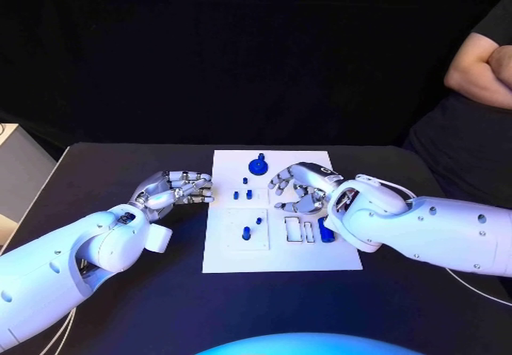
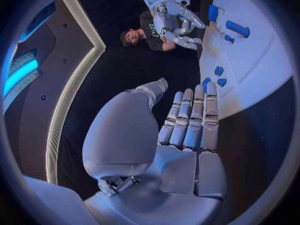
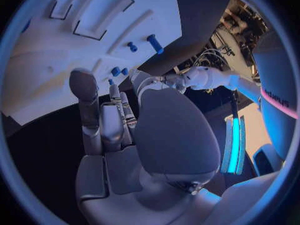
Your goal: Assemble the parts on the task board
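The white rectangular task board (image 1: 280, 260) lies mid-table. The silver right hand (image 1: 300, 187) is held over its far right part, fingers curled, nothing seen gripped (w/ small blue parts (image 1: 248, 195) just left of it, upright). The silver left hand (image 1: 174, 189) hovers at the board's left edge, fingers together, empty.

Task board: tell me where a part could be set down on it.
Bare patches on the task board: the near strip along its front edge and the far left corner beside the round blue part. Crowded: the middle pegs and the right side under the right hand.
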`<state>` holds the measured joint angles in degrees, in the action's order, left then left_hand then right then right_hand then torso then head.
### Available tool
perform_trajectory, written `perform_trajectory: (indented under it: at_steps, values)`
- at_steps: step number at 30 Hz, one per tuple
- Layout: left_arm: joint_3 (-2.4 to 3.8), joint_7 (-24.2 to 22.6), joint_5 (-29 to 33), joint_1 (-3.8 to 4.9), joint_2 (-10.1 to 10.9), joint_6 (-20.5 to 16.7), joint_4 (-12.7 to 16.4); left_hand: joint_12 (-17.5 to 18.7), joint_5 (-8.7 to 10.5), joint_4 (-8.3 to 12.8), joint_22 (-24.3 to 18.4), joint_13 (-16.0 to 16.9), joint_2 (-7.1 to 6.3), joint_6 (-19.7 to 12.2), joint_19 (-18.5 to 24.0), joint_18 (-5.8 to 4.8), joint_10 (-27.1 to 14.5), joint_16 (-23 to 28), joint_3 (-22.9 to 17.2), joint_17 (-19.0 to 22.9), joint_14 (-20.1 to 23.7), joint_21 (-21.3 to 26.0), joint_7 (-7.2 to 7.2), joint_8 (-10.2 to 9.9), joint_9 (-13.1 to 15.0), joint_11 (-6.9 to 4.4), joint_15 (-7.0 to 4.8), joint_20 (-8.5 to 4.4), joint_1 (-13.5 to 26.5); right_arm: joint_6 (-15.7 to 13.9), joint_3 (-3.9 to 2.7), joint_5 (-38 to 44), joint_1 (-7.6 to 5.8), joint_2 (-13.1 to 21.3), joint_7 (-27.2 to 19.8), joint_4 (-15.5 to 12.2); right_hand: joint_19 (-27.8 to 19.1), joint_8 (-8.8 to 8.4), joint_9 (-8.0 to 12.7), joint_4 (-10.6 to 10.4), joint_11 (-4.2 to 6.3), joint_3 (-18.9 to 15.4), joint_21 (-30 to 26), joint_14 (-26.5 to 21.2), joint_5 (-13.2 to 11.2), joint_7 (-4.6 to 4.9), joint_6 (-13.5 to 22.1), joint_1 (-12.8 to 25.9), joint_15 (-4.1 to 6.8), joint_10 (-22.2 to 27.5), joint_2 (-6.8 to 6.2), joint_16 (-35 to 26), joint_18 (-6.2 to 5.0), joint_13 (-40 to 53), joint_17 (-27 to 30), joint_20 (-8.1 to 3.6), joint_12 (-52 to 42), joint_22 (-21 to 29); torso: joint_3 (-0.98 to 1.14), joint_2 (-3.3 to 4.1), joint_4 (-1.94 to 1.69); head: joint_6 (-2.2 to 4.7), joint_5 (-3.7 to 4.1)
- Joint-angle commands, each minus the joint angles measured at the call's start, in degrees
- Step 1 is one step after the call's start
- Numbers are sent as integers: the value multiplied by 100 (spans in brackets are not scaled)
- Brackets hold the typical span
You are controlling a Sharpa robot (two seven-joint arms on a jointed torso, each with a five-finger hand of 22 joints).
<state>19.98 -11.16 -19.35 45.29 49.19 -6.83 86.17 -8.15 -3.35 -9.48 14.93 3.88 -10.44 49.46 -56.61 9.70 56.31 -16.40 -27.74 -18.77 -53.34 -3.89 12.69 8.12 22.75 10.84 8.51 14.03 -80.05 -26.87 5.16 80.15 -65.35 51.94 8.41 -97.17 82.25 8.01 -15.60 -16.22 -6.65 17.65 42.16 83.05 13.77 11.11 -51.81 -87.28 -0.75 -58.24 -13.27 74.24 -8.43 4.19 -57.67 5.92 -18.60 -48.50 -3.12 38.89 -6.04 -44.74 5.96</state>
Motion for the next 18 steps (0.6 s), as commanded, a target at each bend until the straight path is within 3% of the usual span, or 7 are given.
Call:
perform_trajectory:
  at_steps: [1,3,5,7,9,13,18]
  values:
    - [4,-43,10,-10,-21,87,-20,-10,20,5,-5,8,57,-31,-34,70,-38,32,26,-8,49,20,129,40,-5,7,-11,18,-8,26,-7,-1771,-124,172,-518,114,110,140,-29,8,147,170,271,108,46,-115,-176,86,81,-505,-19,123,15,70,-212,-64,-151,-228,8,-9,9,22,49]
    - [3,-43,10,-12,-29,82,-37,-10,20,5,-5,8,57,-31,-34,70,-38,32,26,-8,49,20,129,40,-5,7,-11,18,-8,291,-8,-2113,-204,315,-520,222,166,272,-88,30,265,270,466,133,53,-220,-343,122,174,-844,-42,173,44,186,-312,-144,-306,-396,4,-13,19,29,69]
    - [3,-44,10,-13,-38,78,-49,-13,19,5,-9,9,59,-31,-35,71,-38,31,27,-9,48,20,129,43,-6,6,-11,18,-11,549,-8,-2399,-256,438,-458,303,366,480,-254,93,425,354,1394,290,107,-368,-535,207,308,-1231,-53,533,202,592,-965,-271,-739,-1191,3,-15,22,40,87]
    - [3,-46,10,-14,-50,73,-57,-13,19,5,-9,9,59,-31,-35,71,-38,31,27,-9,48,20,129,43,-6,6,-11,18,-11,847,-5,-2601,-292,582,-224,330,387,632,-513,169,489,501,1714,341,147,-430,-472,364,349,-1028,-51,704,265,1425,-1274,-336,-1422,-1495,3,-19,25,31,113]
    - [3,-48,10,-15,-59,69,-61,-13,19,5,-9,9,59,-31,-35,71,-38,31,27,-9,48,20,129,43,-6,6,-11,18,-11,1040,9,-2596,-314,723,71,296,360,697,-702,117,491,464,1772,331,54,-433,-345,642,345,-864,-86,709,265,2151,-1272,-338,-2053,-1571,9,-21,26,37,140]
    - [3,-47,10,-16,-64,58,-61,-13,19,5,-9,9,59,-31,-35,71,-38,31,27,-9,48,20,129,43,-6,6,-11,18,-11,1280,45,-2232,-333,955,644,117,399,825,-1063,-8,516,60,2237,428,296,-443,-221,1348,348,-2040,35,963,335,6482,-1764,-332,-5608,-2012,10,-19,52,29,156]
    - [2,-48,10,-16,-74,43,-51,-13,19,5,-9,9,59,-31,-35,71,-38,31,27,-9,48,20,129,43,-6,6,-11,18,-11,1362,122,-1680,-332,1208,1383,-201,486,947,-1276,-39,548,-257,2882,554,302,-528,-376,1759,387,-2830,201,1285,446,8044,-2477,-355,-6758,-2579,1,-28,66,0,197]
